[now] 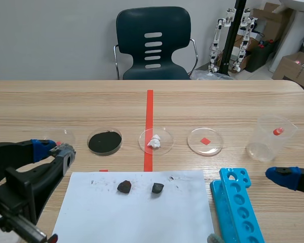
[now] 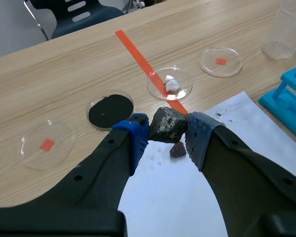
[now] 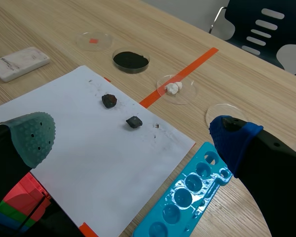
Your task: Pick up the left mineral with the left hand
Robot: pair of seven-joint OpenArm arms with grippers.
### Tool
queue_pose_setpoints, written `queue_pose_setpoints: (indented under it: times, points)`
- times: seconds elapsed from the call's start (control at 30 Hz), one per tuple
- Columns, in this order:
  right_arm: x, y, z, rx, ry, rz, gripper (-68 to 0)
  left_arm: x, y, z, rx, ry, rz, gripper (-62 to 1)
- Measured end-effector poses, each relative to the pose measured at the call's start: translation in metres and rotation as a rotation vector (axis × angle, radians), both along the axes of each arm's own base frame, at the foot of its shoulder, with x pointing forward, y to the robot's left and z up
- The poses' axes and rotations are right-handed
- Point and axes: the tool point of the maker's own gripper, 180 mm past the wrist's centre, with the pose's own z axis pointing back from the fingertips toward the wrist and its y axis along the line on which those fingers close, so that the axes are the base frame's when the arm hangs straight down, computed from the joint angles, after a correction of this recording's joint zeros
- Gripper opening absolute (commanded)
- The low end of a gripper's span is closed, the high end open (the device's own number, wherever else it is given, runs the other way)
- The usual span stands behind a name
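Note:
A grey-brown mineral (image 2: 168, 124) is pressed between the blue and grey pads of my left gripper (image 2: 167, 132), which is shut on it and held above the table. In the scene view this gripper (image 1: 54, 149) hangs at the left, beside the white paper (image 1: 137, 217). Two dark minerals lie on the paper, the left one (image 1: 124, 187) and the right one (image 1: 157, 188). The right wrist view shows them too (image 3: 109, 100) (image 3: 133, 121). Only one dark mineral on the paper (image 2: 177, 149) shows under the held one in the left wrist view. My right gripper (image 3: 132, 137) is open and holds nothing, raised at the right over the rack.
A row of petri dishes lies beyond the paper: red square (image 1: 61, 136), black powder (image 1: 105, 142), white lump (image 1: 156, 141), red square (image 1: 205, 141). A plastic cup (image 1: 271, 137) and a blue tube rack (image 1: 238, 207) sit right. A white device (image 3: 19, 63) lies left of the paper.

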Motion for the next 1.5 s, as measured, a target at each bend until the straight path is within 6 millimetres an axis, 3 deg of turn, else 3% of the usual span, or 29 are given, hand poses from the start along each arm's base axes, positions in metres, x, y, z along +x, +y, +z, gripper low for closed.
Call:
queue_pose_setpoints:
  times: [0.2, 0.37, 1.5]
  points:
    - [0.000, 0.000, 0.000, 0.000, 0.000, 0.000, 0.4, -0.009, 0.012, -0.004, 0.040, 0.009, 0.007, -47.9]
    - [0.000, 0.000, 0.000, 0.000, 0.000, 0.000, 0.4, -0.016, 0.008, 0.001, 0.006, -0.010, -0.022, -47.9]
    - [0.000, 0.000, 0.000, 0.000, 0.000, 0.000, 0.4, -0.017, 0.007, 0.001, 0.018, -0.014, -0.031, -47.9]
